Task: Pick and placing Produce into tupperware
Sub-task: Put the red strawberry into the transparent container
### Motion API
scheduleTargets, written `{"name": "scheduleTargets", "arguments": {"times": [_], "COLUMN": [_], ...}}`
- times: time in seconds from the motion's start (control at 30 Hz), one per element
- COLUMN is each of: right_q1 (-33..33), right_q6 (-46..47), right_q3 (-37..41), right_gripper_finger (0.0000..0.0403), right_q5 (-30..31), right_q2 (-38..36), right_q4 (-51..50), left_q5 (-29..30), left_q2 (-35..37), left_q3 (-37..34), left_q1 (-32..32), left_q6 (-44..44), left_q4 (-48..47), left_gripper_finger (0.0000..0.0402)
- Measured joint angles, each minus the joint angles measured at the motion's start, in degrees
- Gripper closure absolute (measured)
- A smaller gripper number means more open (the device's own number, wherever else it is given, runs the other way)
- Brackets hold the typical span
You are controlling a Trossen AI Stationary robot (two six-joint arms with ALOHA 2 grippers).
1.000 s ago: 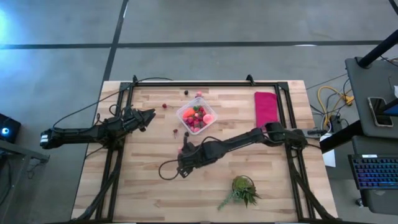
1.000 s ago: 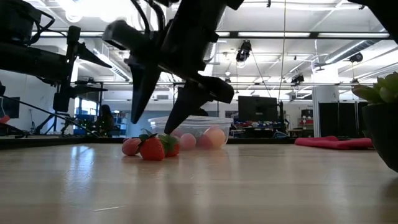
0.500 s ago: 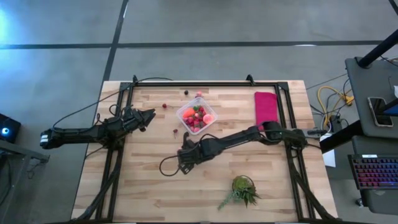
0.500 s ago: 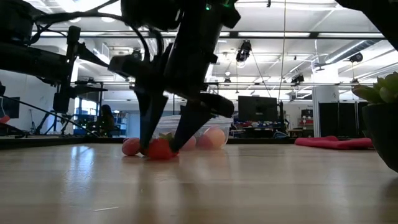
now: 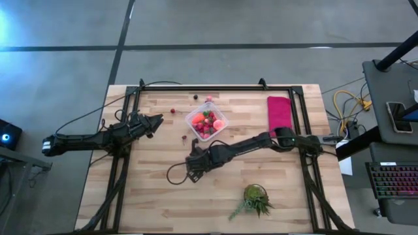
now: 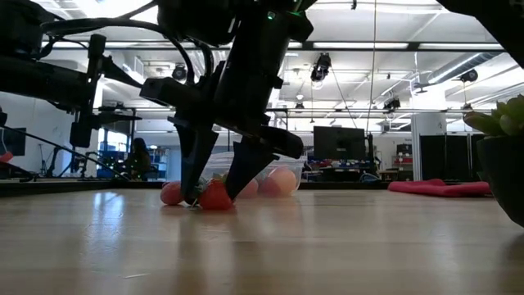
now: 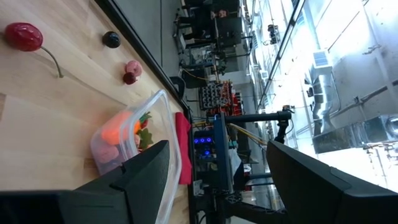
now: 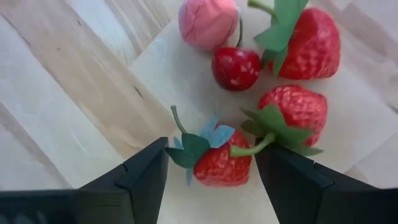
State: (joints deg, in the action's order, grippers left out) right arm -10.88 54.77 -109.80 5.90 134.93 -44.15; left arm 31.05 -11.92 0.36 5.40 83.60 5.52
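The clear tupperware (image 5: pixel 207 122) stands at the table's middle far side, with red, pink and orange produce inside it. A few loose produce pieces lie near the far edge: a cherry (image 7: pixel 23 36), a dark berry (image 7: pixel 111 39) and a pink piece (image 7: pixel 132 67). My right gripper (image 8: pixel 211 148) is open and points steeply down over a small cluster in front of the tupperware. Its fingers stand on either side of a leafy strawberry (image 8: pixel 222 165) lying on the wood (image 6: pixel 214 197). My left gripper (image 5: pixel 159 120) waits open at the left.
Around the straddled strawberry lie two more strawberries (image 8: pixel 293 112) (image 8: pixel 309 43), a cherry (image 8: pixel 236 67) and a pink piece (image 8: pixel 208 22). A magenta cloth (image 5: pixel 279 112) lies at the far right. A green spiky plant (image 5: pixel 255 199) stands near the front edge.
My right gripper has come down toward the table and a little toward the far edge. Its fingertips have sunk from above the strawberry to either side of it. The gap between the fingers looks unchanged, and the front strawberry has shifted a little to the right.
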Motion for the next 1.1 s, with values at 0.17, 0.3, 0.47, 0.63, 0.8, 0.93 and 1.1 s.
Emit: {"name": "scheduleTargets", "arguments": {"times": [0.17,0.3,0.47,0.63,0.8,0.93,1.1], "right_q1": [0.5,0.6,0.5,0.5,0.6,0.5,0.5], "right_q6": [-1.7,-2.8,-3.8,-5.0,-5.8,-6.0,-6.2], "right_q3": [0.0,0.0,0.0,0.0,0.0,0.0,-0.3], "right_gripper_finger": [0.0180,0.0191,0.0201,0.0211,0.0222,0.0229,0.0237], "right_q5": [-0.5,-0.7,-0.9,-1.4,-1.4,-1.6,-2.2], "right_q2": [0.0,-0.1,-0.1,-0.1,-0.1,-0.2,-0.2], "right_q4": [0.0,-0.1,-0.4,-1.8,-2.2,-2.2,-2.4], "left_q5": [0.0,0.0,0.0,0.0,0.0,0.0,0.0], "left_q2": [0.0,0.0,0.0,0.0,0.0,0.0,0.0], "left_q3": [0.0,0.0,0.0,0.0,0.0,0.0,0.0], "left_q1": [0.0,0.0,0.0,0.0,0.0,0.0,0.0], "left_q6": [0.0,0.0,0.0,0.0,0.0,0.0,0.0], "left_q4": [0.0,0.0,0.0,0.0,0.0,0.0,0.0], "left_gripper_finger": [0.0146,0.0146,0.0146,0.0146,0.0146,0.0146,0.0146]}}
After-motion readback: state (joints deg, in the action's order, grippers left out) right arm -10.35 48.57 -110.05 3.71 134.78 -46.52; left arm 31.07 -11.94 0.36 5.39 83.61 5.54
